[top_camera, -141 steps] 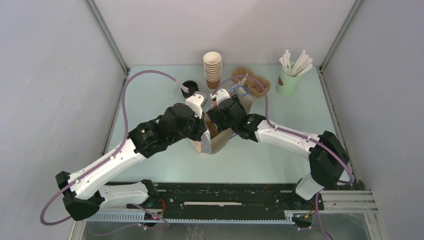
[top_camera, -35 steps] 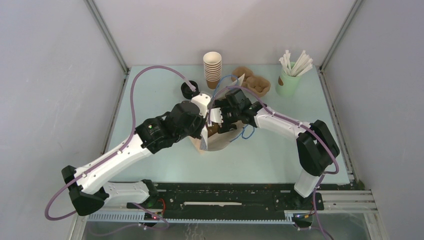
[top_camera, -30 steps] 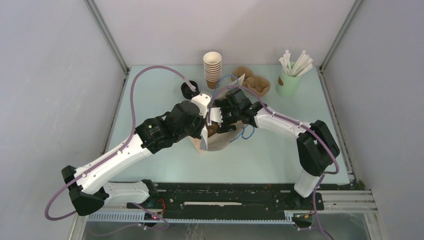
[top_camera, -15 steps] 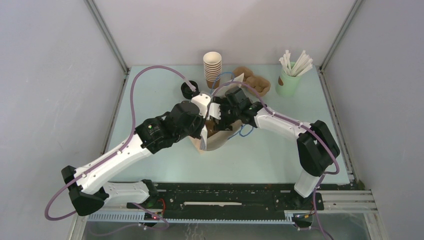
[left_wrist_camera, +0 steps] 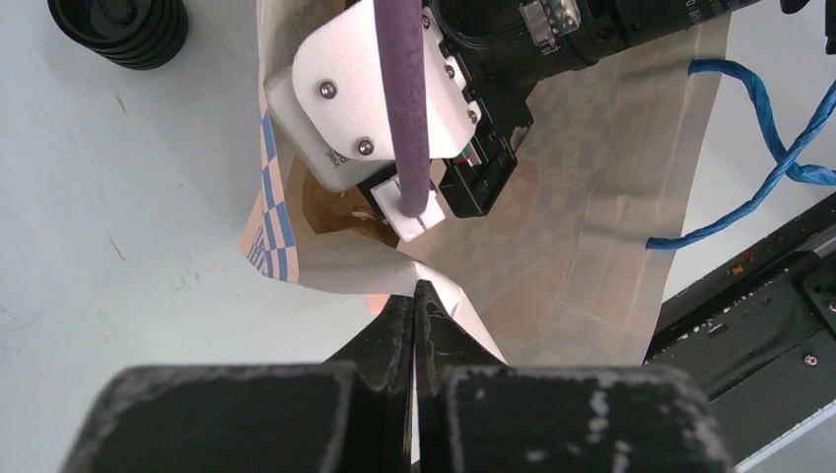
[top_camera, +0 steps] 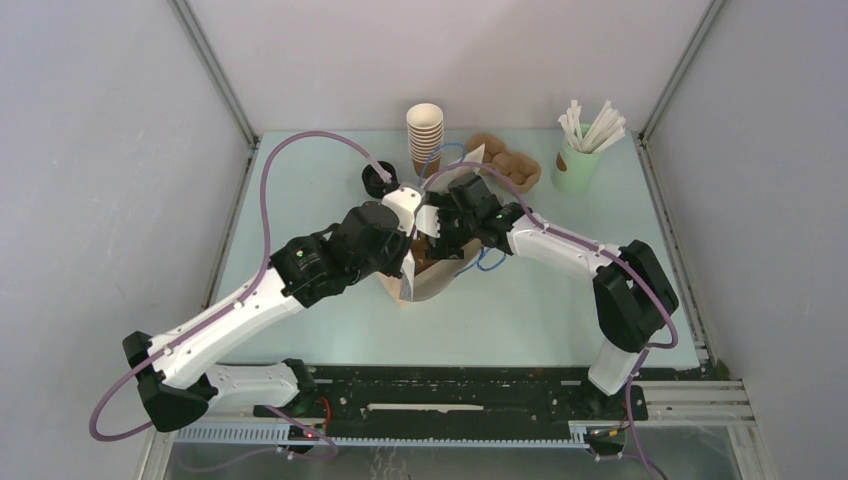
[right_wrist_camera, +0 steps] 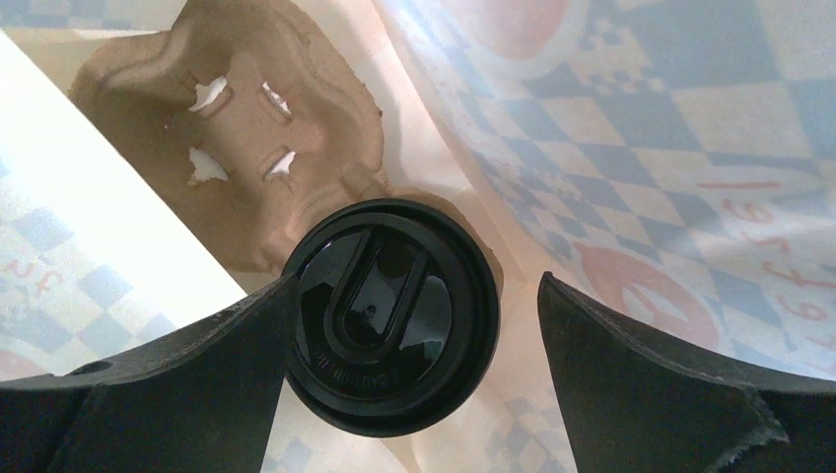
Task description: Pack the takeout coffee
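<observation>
The takeout coffee, black-lidded, stands in a brown pulp tray at the bottom of the checked paper bag. The right pincer hangs inside the bag just above it, fingers spread wider than the cup's top and gripping nothing. The left pincer is pinched tight on the bag's rim. The bag stands on the worktop.

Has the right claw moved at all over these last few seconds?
Yes. Seen from the top camera, the right claw has turned a good way round and dropped slightly, while staying over nearly the same spot.
</observation>
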### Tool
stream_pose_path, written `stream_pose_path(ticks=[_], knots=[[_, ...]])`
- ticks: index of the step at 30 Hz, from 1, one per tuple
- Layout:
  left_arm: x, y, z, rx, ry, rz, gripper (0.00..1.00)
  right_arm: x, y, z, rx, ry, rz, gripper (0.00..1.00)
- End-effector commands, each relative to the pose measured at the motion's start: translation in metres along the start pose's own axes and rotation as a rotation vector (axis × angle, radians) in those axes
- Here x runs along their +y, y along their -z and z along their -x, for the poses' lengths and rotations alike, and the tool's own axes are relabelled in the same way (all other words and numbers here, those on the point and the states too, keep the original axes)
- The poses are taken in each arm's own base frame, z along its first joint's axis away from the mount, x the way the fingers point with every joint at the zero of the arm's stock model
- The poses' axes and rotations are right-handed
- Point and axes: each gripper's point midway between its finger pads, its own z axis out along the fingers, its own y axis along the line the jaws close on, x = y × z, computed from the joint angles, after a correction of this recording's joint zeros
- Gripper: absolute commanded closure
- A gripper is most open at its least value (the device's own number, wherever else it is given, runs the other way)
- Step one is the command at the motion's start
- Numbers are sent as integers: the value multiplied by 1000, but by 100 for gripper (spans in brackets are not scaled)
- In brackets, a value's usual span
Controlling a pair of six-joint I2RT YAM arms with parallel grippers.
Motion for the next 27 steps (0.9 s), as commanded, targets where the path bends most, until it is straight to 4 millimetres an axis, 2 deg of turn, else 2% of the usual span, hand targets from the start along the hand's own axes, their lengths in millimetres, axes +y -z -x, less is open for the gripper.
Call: stream_pose_path(ticks=[1, 5, 10, 16, 20, 23, 25, 27], knots=[[3, 13, 19, -67, -4, 0, 100, -1, 6, 13, -15, 55, 18, 1], [3, 13, 19, -66, -3, -1, 100, 6, 2, 12, -5, 72, 37, 0], [3, 13, 18, -65, -3, -4, 100, -9, -5, 10, 31, 89, -50, 0], [5, 14, 19, -67, -5, 0, 100, -5, -11, 7, 44, 114, -54, 1], [5, 14, 18, -65, -5, 0, 100, -7, -12, 7, 49, 119, -68, 6], [5, 14, 17, -65, -5, -1, 100, -2, -13, 9, 39, 129, -47, 5], [5, 14, 18, -66, -4, -2, 100, 7, -13, 10, 30, 159, -3, 1], [5, 14, 18, -66, -4, -4, 100, 13, -14, 11, 27, 180, 15, 0]])
